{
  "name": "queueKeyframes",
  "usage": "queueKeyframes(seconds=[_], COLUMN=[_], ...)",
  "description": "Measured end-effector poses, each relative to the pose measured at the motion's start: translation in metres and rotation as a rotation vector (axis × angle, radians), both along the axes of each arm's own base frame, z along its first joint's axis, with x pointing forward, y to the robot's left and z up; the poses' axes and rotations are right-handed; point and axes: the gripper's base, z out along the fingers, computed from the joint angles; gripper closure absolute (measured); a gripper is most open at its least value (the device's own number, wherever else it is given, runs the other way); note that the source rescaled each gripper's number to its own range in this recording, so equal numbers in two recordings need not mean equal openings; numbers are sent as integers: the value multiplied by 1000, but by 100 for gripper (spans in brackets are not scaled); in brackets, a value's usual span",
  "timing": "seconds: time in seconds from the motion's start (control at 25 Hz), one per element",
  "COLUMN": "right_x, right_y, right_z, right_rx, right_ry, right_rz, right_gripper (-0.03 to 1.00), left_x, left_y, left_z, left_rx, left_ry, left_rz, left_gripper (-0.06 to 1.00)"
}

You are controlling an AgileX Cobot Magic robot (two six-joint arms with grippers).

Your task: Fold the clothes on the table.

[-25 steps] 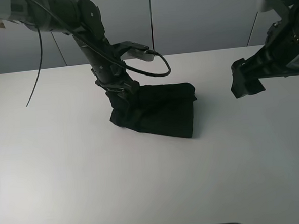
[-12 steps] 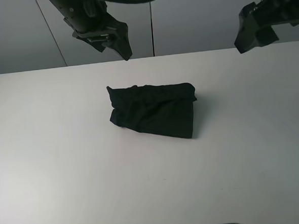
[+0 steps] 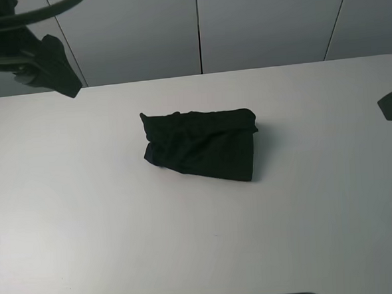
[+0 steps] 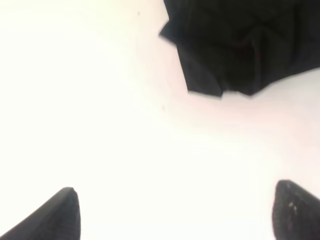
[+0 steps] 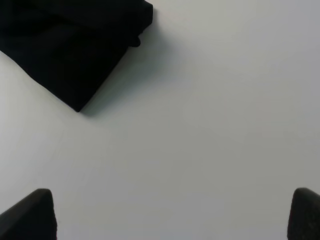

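The folded black garment (image 3: 202, 145) lies mid-table, well apart from both spread, empty end effectors, left (image 4: 175, 212) and right (image 5: 172, 215).

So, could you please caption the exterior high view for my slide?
Folded black cloth garment lying on the white table, both tools withdrawn to the edges.

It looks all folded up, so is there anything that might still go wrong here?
Possibly. The black folded garment looks bunched and uneven along its far edge, so the loose fold might slump open. Both the left gripper and the right gripper are open and away from it, so nothing holds it in shape.
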Motion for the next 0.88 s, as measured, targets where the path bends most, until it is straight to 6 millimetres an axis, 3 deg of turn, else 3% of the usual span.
queueKeyframes(seconds=[0.2,0.48,0.88], right_x=[-37,-71,-101], right_y=[-16,-34,-46], right_z=[-5,-17,-44], right_rx=[81,112,206], right_ry=[-51,-186,-327], right_rz=[25,90,139], right_gripper=[-3,-3,-3], left_x=[-57,-124,-191], left_y=[45,97,148], left_z=[2,-30,-54], left_rx=[-62,-133,-377], left_ry=[-79,-129,-407], left_rz=[39,99,99], left_gripper=[-4,-5,-5])
